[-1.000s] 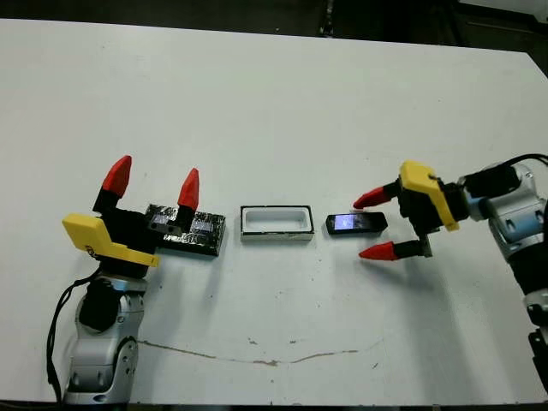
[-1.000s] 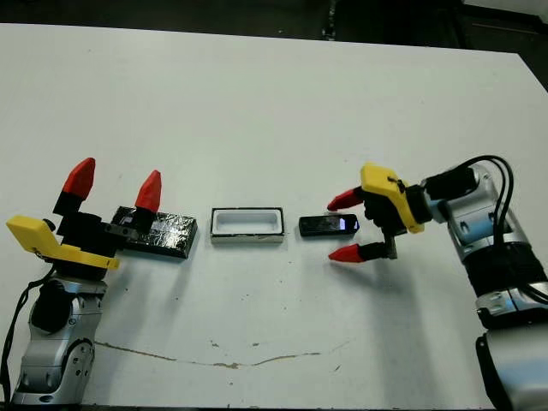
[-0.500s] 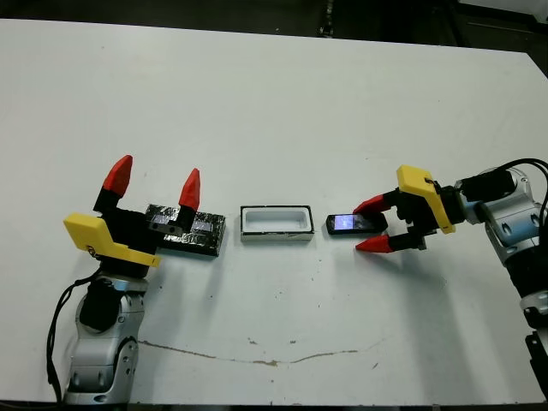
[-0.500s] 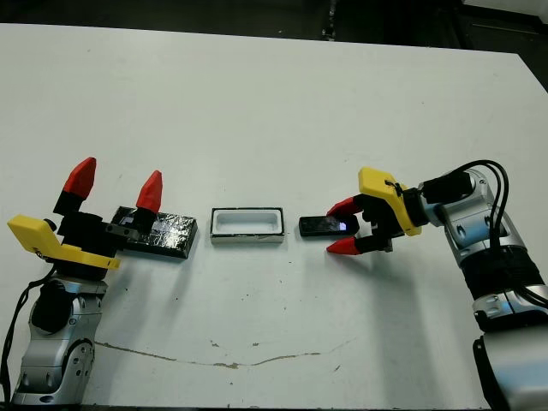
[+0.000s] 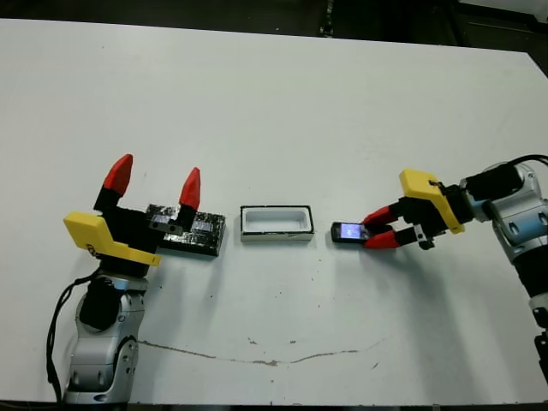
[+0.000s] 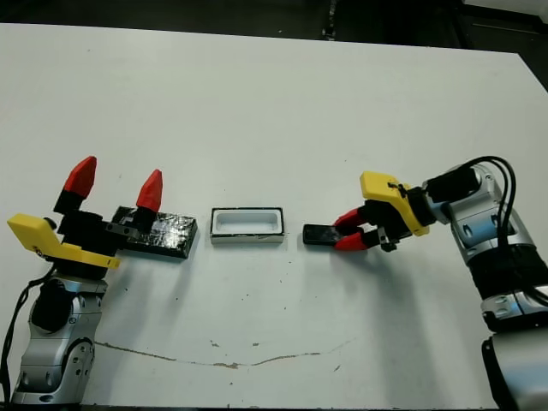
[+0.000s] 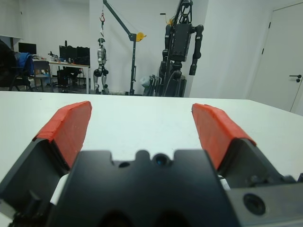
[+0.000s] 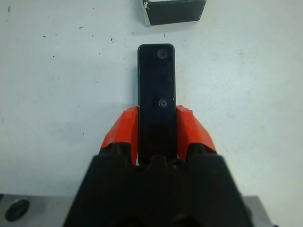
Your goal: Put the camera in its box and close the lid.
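A white table (image 5: pixel 274 103), marked near its front edge by a thin brown streak (image 5: pixel 257 358), carries everything in one row across its middle. Taking the small oblong white-lined box (image 5: pixel 275 223) as landmark, the left gripper (image 5: pixel 154 180) stands to its left with red fingers spread wide, over the glossy black lid (image 5: pixel 195 234) lying just beside the box. To the box's right, the right gripper (image 8: pixel 156 127) is clamped on the flat black camera (image 8: pixel 156 94), near the box's end but apart from it.

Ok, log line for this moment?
right gripper: shut on camera | box: open, empty | lid: on table | left gripper: open, idle
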Controlling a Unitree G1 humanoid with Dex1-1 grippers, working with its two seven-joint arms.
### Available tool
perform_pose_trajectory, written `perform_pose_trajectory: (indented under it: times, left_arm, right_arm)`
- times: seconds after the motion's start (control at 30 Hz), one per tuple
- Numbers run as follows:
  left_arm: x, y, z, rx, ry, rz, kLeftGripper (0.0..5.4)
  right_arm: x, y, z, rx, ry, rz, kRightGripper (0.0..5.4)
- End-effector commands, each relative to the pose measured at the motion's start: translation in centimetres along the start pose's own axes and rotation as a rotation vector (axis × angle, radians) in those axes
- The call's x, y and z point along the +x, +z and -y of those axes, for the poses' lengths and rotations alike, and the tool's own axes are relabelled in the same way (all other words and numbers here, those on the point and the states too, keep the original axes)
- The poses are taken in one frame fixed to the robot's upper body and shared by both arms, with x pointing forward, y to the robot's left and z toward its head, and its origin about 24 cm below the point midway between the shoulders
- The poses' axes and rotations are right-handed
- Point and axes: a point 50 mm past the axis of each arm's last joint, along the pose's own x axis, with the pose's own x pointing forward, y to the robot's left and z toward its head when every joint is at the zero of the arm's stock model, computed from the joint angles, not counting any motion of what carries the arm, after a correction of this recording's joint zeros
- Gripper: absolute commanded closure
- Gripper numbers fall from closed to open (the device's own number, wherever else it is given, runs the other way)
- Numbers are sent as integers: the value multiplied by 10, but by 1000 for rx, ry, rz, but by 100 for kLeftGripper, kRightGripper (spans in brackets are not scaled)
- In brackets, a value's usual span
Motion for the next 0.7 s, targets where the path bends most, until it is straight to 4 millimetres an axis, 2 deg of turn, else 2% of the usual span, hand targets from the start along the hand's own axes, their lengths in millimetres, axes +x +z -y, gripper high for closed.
perform_pose_trajectory:
  times: [0.03, 0.2, 0.3, 0.4, 0.7]
  left_arm:
    - [0, 0, -1, 14, 1, -12, 0]
    - [-1, -1, -1, 18, 1, -9, 0]
    - [-1, -1, -1, 11, 3, -12, 0]
    - [-2, -1, -1, 5, 2, -12, 0]
    - [-2, -1, -1, 12, 2, -14, 0]
  right_arm:
    - [-22, 10, 7, 1, -85, 59, 375]
    - [-28, 11, 11, 83, -176, 215, 375]
    - [-29, 19, 13, 111, -215, 262, 375]
    - [-27, 34, 13, 106, -244, 261, 375]
    - [-13, 92, 1, -22, -298, 74, 375]
